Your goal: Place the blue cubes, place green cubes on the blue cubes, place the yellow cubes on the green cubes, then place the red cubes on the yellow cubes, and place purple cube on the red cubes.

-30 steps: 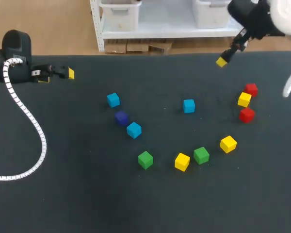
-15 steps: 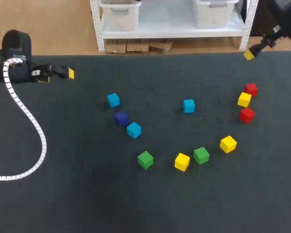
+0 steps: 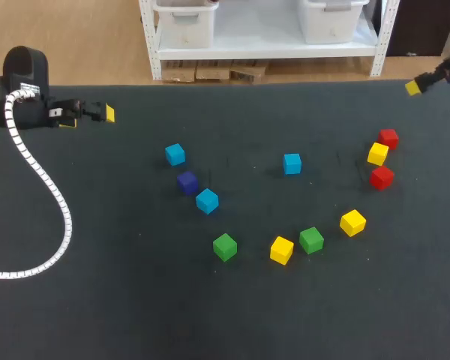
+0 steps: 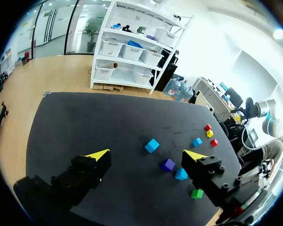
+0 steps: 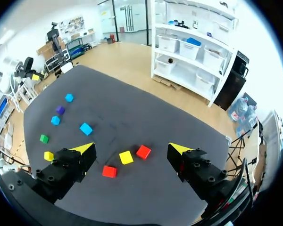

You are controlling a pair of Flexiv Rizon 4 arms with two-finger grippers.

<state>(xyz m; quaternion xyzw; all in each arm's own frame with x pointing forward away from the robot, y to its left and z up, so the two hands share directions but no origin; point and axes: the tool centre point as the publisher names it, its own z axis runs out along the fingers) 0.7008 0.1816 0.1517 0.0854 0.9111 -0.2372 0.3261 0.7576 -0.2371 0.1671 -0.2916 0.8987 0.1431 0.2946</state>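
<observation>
Three blue cubes lie apart on the dark table, with the purple cube beside the left pair. Two green cubes and two yellow cubes form an arc nearer the front. At the right a third yellow cube sits between two red cubes. My left gripper hangs open at the far left, holding nothing. My right gripper is open and empty, high over the back right corner, above the red cubes.
A white ribbed cable from my left arm loops over the table's left part. The table's back edge runs behind the cubes.
My right arm has swung a little further out to the back right corner, its gripper staying open. The left arm and all cubes are unmoved.
</observation>
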